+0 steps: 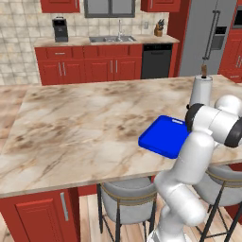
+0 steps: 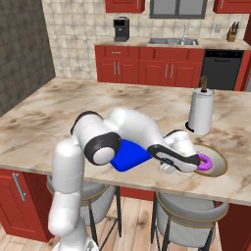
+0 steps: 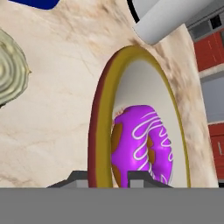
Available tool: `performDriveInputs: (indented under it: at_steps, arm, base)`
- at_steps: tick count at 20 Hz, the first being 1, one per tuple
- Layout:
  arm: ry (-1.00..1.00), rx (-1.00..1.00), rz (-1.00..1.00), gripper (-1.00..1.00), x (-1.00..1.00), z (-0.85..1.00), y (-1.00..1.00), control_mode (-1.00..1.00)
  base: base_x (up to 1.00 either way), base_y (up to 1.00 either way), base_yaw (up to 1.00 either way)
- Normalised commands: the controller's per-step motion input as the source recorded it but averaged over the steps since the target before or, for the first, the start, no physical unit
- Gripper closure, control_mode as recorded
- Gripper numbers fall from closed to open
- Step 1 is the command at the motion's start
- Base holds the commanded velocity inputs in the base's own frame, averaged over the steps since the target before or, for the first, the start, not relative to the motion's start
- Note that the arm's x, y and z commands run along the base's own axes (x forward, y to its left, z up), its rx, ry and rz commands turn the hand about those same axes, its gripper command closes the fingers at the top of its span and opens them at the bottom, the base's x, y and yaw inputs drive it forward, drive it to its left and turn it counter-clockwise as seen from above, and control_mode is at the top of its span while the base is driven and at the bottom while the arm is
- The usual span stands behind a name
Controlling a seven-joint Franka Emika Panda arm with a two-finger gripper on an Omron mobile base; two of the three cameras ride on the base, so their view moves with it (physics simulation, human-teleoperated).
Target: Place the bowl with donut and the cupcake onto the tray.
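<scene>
Step in hand: judging by the pose, the grasp of the bowl (image 3: 98, 118) by its rim, ahead of carrying it to the tray (image 1: 163, 136).
Pincer: the pincer (image 3: 109, 175) sits at the bottom centre of the hand view, its two tips spread, one on each side of the bowl's near rim. The rim runs up between them; I cannot tell whether the tips touch it yet. In the right base view the hand lies low over the worktop (image 1: 80, 123), right of centre, at the bowl's left edge.
Bowl: on the worktop, lower right of the right base view, just in front of the paper towel roll (image 2: 201, 112).
Donut: the donut (image 3: 142, 144) lies inside the bowl, just beyond the rim from the tips, in the lower middle of the hand view.
Key relation: the rim lies straight ahead of the pincer and in line with its gap, so closing should pinch the wall.
Tray: left of the bowl in the right base view, partly behind the arm, near but not touching.
Cupcake: the cupcake (image 3: 9, 68) stands at the left edge of the hand view, between tray and bowl, apart from both.
Risk: a thin rim pinch may let the bowl tilt.
</scene>
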Motion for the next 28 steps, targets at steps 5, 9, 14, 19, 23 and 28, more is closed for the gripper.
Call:
performDriveInputs:
  at_steps: [5,9,14,19,23,28]
  arm:
    - [0.00,0.00,0.00,1.00,0.00,0.31,0.00,-1.00]
    - [0.00,-0.01,0.00,1.00,0.05,0.30,0.12,-1.00]
    - [-0.01,-0.01,0.02,1.00,0.16,0.25,0.28,-1.00]
    - [0.00,-0.06,0.04,1.00,0.14,0.20,0.40,-1.00]
    - [0.00,-0.07,0.04,1.00,0.08,0.16,0.40,-1.00]
    - [0.00,-0.09,0.05,1.00,0.06,0.01,0.42,-1.00]
  base:
    - [0.00,0.00,0.00]
    - [0.00,0.00,0.00]
    - [0.00,0.00,0.00]
    - [0.00,0.00,0.00]
    - [0.00,0.00,0.00]
    - [0.00,0.00,0.00]
